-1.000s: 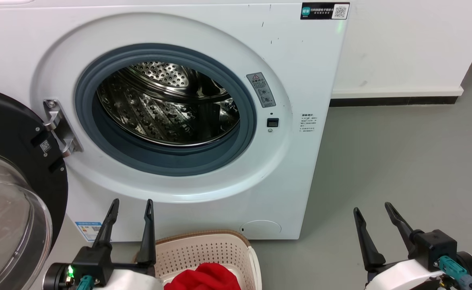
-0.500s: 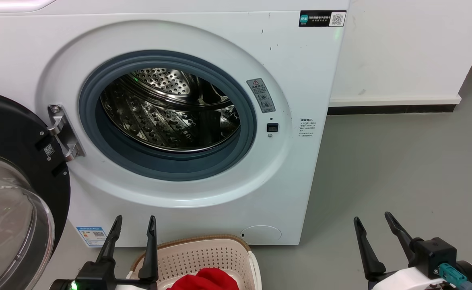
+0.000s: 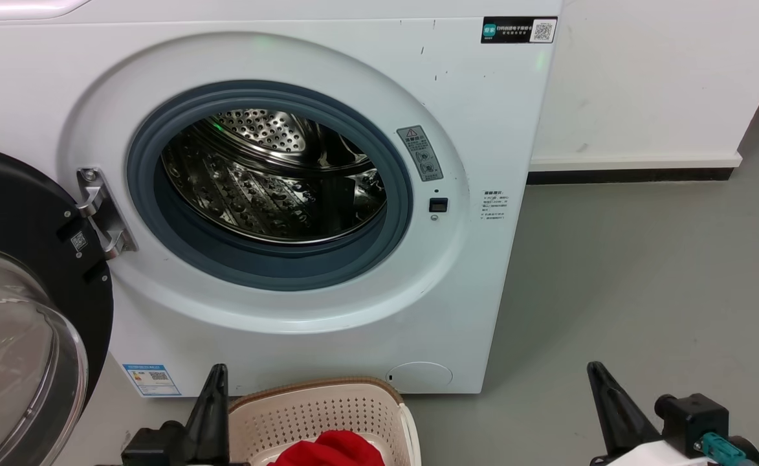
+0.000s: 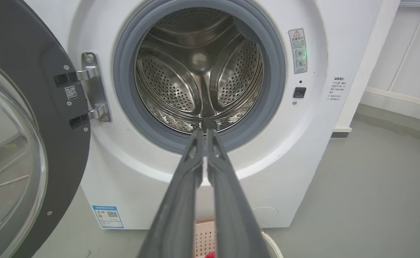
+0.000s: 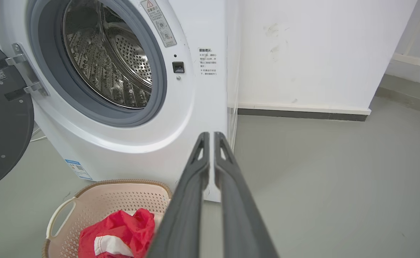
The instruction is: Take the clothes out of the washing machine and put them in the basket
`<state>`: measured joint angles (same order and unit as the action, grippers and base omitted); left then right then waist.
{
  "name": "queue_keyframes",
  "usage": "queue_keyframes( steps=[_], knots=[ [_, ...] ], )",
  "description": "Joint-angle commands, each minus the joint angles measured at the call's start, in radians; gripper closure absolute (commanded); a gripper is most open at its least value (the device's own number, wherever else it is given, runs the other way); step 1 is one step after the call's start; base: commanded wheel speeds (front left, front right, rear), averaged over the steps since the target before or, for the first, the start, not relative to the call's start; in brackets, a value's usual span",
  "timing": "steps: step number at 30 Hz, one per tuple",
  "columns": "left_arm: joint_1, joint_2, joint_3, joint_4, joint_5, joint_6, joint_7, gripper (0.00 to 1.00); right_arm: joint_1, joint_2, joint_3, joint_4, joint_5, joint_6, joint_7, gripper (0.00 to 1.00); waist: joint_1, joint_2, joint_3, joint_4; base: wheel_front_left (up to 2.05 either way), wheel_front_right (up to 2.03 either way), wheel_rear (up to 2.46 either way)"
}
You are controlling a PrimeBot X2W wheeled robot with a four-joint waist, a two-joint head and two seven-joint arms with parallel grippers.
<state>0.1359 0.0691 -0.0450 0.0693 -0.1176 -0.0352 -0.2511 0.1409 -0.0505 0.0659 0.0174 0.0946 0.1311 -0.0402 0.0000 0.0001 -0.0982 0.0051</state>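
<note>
Left gripper [image 4: 205, 131] and right gripper [image 5: 211, 136] are closed and empty; clothes [image 5: 124, 224] lie in basket [image 5: 124, 182]. Risk: an item behind door seal [image 3: 269, 266] goes unnoticed.

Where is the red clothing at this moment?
In the head view the red clothing lies at the bottom centre, inside the cream basket, which stands on the grey floor just in front of the washing machine.

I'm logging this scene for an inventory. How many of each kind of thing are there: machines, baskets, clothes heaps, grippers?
Washing machine: 1
Basket: 1
Heap of red clothes: 1 (garments within cannot be counted)
Grippers: 2, left gripper and right gripper
Total: 5
</note>
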Motion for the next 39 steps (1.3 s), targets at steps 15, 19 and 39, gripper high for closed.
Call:
queue_keyframes(
  steps=[15, 19, 39],
  knots=[
    [-0.064, -0.002, 0.037, 0.025, -0.319, -0.021, 0.076, 1.00, -0.063, -0.019, -0.015, 0.036, 0.348, 0.000, 0.013, 1.00, 0.0000, -0.0001, 0.013, -0.001, 0.00, 0.00, 0.00],
    [-0.075, -0.003, 0.044, 0.033, -0.389, -0.026, 0.093, 1.00, -0.074, -0.023, -0.019, 0.047, 0.422, 0.000, 0.017, 1.00, 0.0000, -0.0001, 0.016, -0.001, 0.00, 0.00, 0.00],
    [-0.123, -0.007, 0.074, 0.069, -0.681, -0.045, 0.164, 1.00, -0.122, -0.032, -0.042, 0.093, 0.729, 0.000, 0.037, 1.00, 0.0000, -0.0001, 0.032, -0.002, 0.00, 0.00, 0.00]
  ],
)
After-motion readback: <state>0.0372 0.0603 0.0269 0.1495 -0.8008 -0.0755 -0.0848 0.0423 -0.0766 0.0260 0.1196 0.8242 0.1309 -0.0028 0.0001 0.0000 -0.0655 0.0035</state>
